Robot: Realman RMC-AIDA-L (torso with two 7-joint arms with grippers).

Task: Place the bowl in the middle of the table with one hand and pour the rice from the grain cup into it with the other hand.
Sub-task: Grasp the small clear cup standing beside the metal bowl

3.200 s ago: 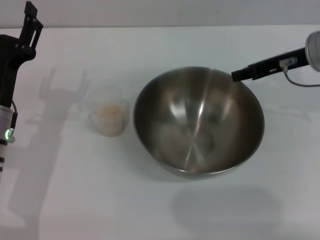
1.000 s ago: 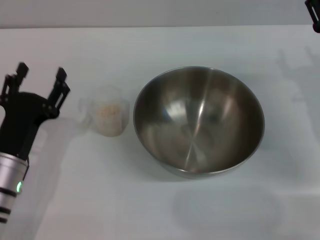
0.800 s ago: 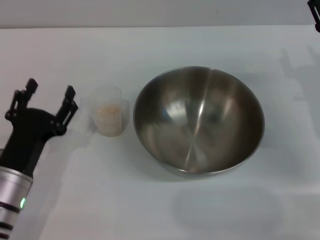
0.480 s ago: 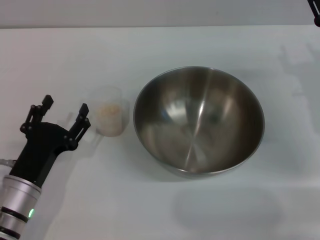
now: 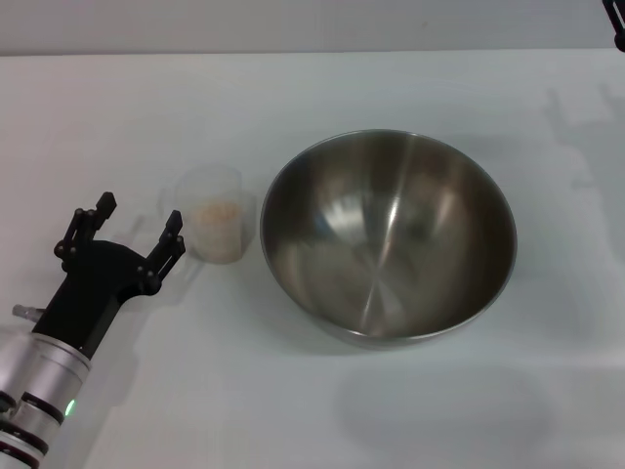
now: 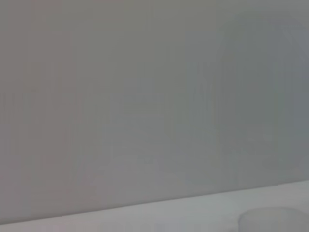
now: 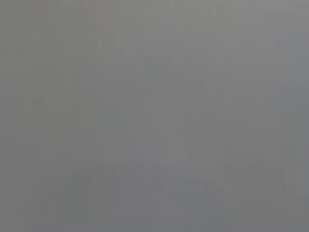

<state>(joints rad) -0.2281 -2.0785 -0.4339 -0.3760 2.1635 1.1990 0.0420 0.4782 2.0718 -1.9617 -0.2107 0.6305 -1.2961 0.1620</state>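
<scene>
White table (image 5: 322,88) carries the bowl (image 5: 388,237) centrally. Left gripper (image 5: 125,232), jaws spread, is positioned just beside the grain cup (image 5: 216,227) of rice (image 5: 217,210), presumably for grasping.

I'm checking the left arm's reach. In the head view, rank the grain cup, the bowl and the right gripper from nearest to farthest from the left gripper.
From the left gripper:
1. Grain cup, just to its right.
2. Bowl, mid-table beyond the cup.
3. Right gripper, far top-right corner.
</scene>
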